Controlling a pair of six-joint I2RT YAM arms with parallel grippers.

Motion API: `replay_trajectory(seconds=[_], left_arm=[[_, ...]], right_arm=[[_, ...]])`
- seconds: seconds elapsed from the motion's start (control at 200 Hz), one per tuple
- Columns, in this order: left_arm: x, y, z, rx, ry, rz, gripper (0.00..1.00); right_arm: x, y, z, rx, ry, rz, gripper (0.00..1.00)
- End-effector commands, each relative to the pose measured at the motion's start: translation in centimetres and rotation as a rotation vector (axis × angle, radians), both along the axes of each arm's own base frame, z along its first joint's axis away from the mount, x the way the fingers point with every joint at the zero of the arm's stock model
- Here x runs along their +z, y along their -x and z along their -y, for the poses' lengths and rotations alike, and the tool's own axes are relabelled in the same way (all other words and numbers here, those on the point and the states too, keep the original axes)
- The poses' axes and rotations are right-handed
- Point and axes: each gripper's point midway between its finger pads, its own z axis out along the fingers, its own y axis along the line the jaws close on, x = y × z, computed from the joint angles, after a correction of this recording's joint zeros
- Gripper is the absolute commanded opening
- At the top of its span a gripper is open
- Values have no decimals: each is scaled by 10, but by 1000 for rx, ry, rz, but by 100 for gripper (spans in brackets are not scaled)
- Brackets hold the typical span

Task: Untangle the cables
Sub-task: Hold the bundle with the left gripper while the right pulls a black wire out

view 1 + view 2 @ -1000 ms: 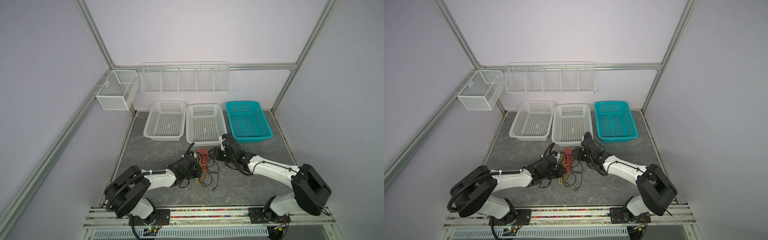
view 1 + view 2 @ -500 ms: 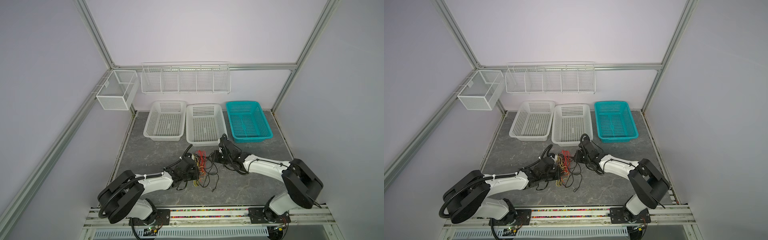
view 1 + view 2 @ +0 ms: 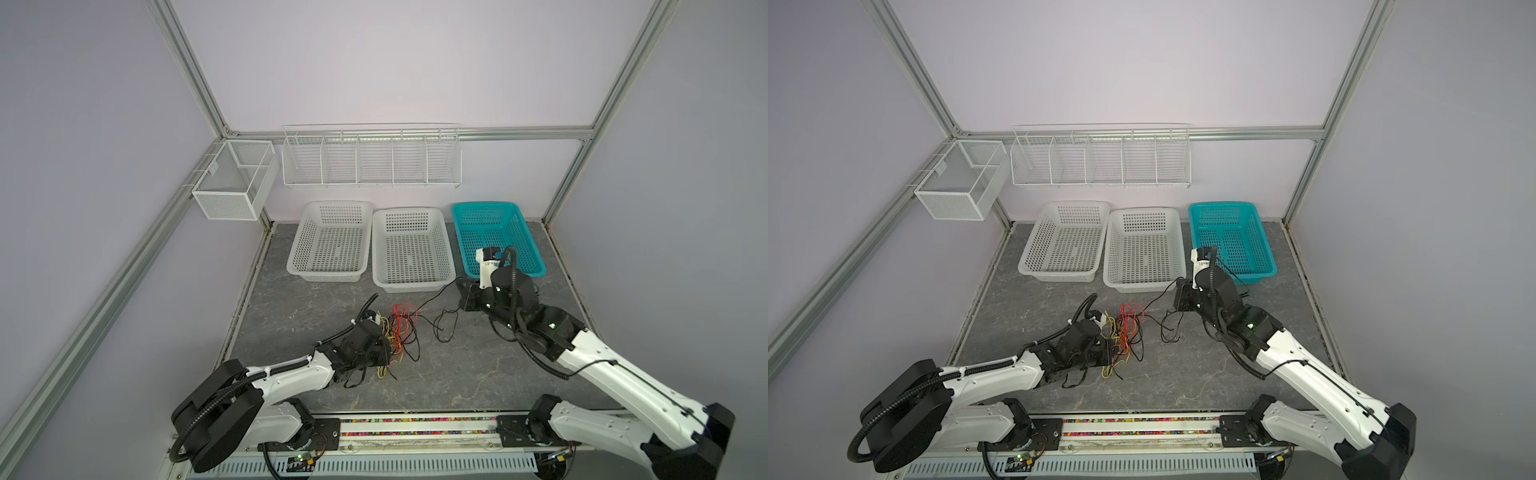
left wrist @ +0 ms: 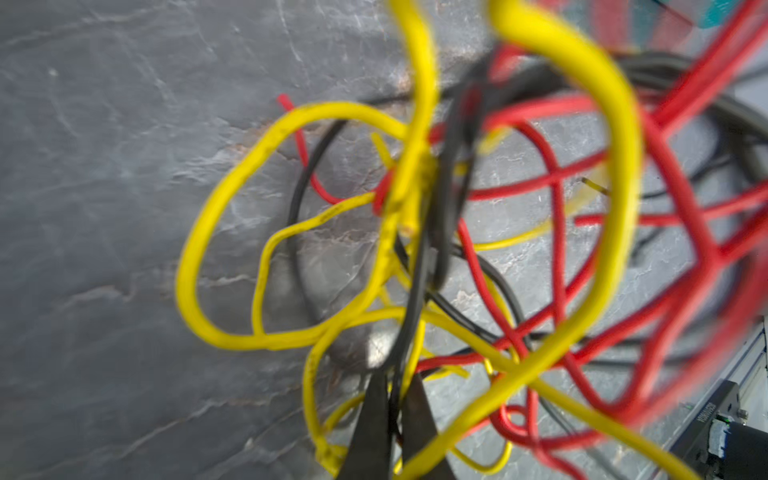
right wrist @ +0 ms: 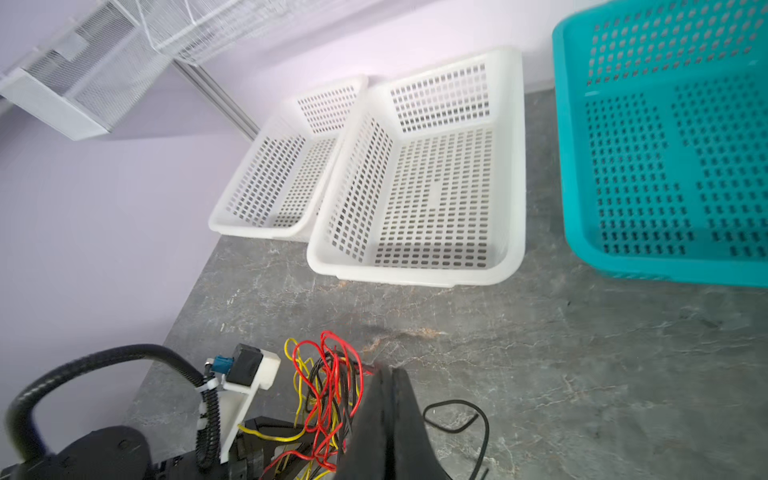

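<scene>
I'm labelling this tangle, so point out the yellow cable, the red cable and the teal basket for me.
yellow cable (image 4: 621, 174), left wrist view, on the thick bend of its big loop.
red cable (image 4: 557, 179), left wrist view, where two red strands cross.
teal basket (image 3: 484, 205), in a top view, on its far rim.

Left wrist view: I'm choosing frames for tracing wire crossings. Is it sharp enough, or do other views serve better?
Left wrist view: nearest yellow and red cables smear out of focus, tabletop behind sharper. Right wrist view: baskets crisp, cables slightly soft. Both top views: evenly lit, sharp, but cables tiny.
</scene>
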Motion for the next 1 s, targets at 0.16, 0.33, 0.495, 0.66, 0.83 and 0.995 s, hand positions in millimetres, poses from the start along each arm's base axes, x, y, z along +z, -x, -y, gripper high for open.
replay_trajectory(seconds=[0.16, 0.33, 0.495, 0.66, 0.83, 0.995], left_arm=[[-11, 8, -30, 40, -112, -6, 0], [-10, 9, -36, 40, -134, 5, 0], [-2, 11, -33, 26, -104, 16, 0], [33, 13, -14, -57, 41, 95, 0], [45, 7, -30, -9, 32, 192, 0], [28, 4, -46, 29, -79, 144, 0]], right_arm=[[103, 26, 47, -20, 67, 219, 7], [154, 45, 68, -25, 82, 319, 7], [146, 56, 60, 72, 109, 284, 7], [88, 58, 52, 97, 114, 159, 7], [97, 71, 64, 89, 55, 231, 7], [141, 82, 94, 19, 101, 318, 7]])
